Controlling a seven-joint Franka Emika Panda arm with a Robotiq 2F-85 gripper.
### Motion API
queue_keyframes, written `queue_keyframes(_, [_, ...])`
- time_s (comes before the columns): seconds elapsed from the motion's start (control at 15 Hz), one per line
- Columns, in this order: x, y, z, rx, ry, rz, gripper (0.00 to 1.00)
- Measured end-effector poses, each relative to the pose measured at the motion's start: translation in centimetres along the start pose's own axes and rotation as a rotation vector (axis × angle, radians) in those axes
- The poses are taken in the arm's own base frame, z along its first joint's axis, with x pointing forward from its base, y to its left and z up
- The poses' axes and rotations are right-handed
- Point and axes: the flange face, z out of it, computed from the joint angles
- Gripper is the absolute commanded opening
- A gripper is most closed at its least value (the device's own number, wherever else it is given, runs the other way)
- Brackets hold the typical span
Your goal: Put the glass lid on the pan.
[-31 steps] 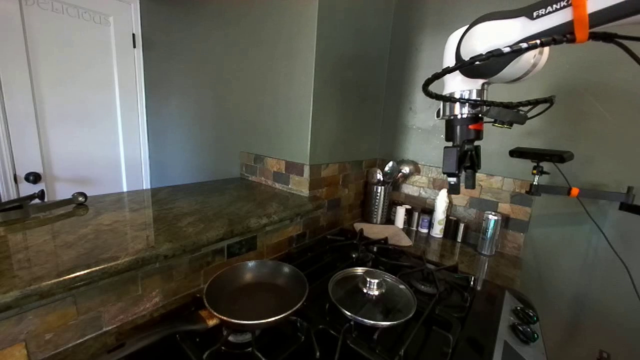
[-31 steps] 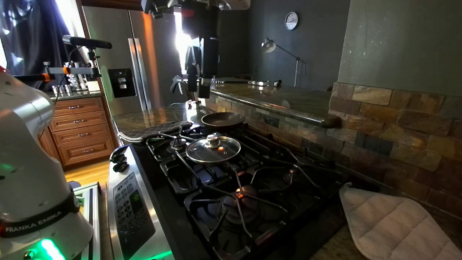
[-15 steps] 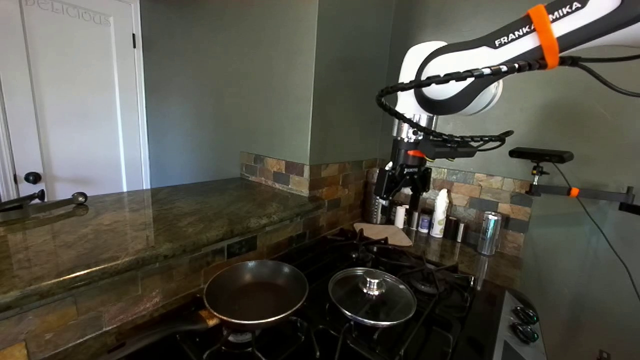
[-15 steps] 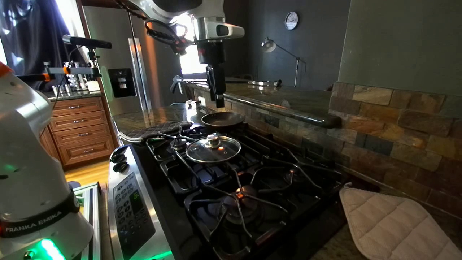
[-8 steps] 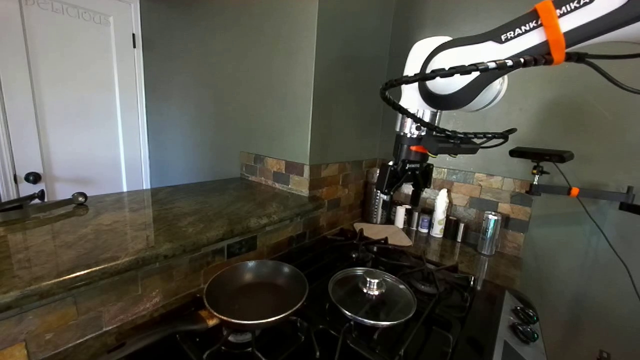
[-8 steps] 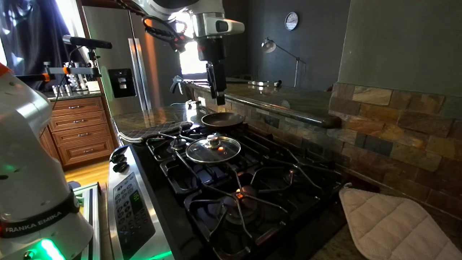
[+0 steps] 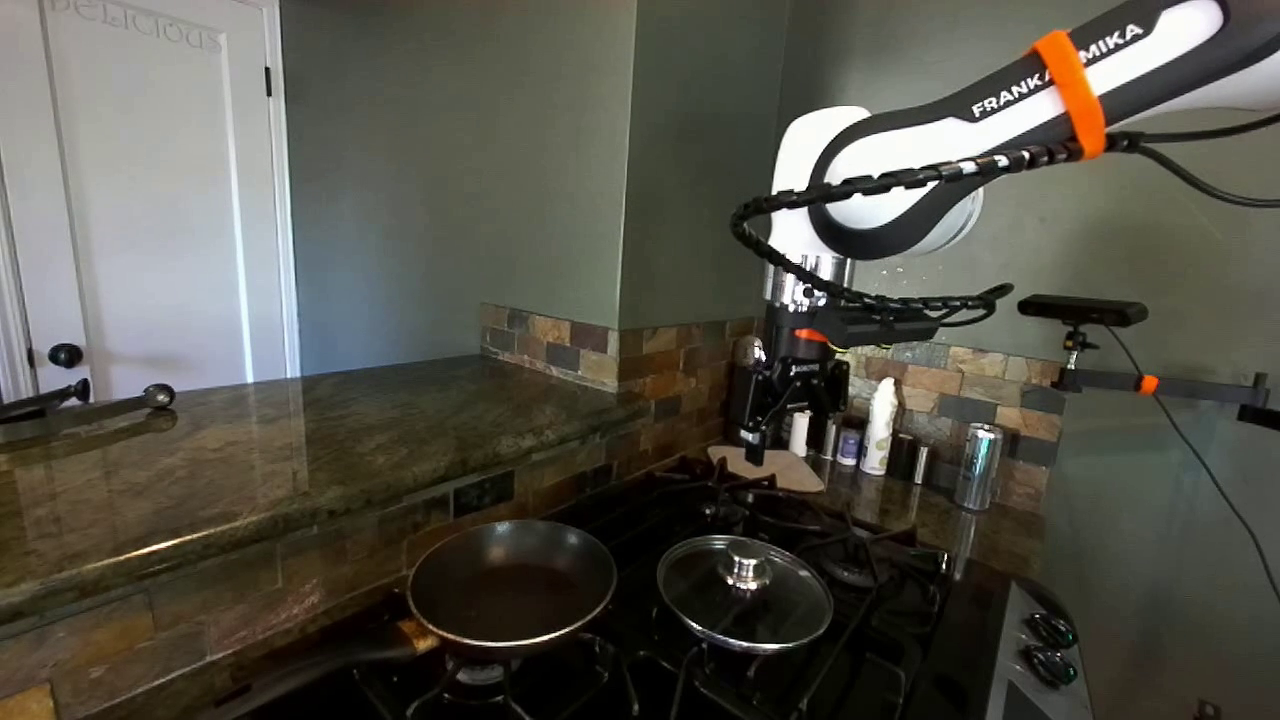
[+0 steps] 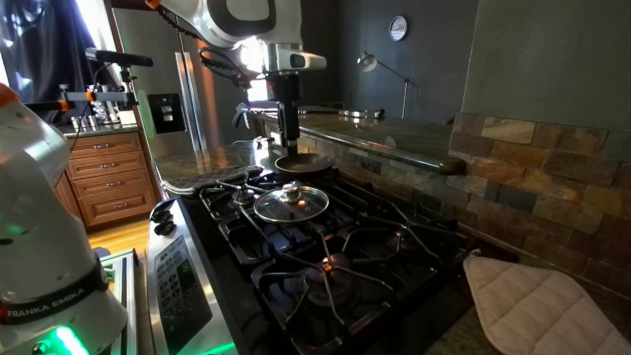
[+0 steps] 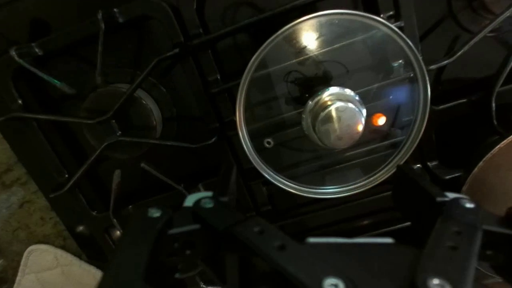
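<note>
The gripper [image 7: 790, 437] is hanging above the stovetop [image 8: 241, 291] with its fingers [image 7: 753, 445] spread pretty wide; the glass lid [image 7: 745, 597] is just lying on there knob-up, well below those tips; the pan [image 7: 512, 590] sits near it from where I'm standing, rims apart, handle pointing away; beige pot holder [image 8: 542, 301] over on the counter [image 9: 24, 200] too.

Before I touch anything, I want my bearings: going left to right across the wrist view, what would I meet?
A pale quilted pad in the lower left corner, a gas burner, the glass lid, then the pan, cut off by the right edge.
</note>
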Motion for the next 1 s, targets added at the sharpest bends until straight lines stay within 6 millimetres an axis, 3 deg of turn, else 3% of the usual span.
queue_keyframes(0.4, [0.4,-1.9,3.4,0.053,0.029,-0.008,1.0])
queue_keyframes(1.0, [0.6,-3.2,7.5,0.061,-0.036,-0.009,1.0])
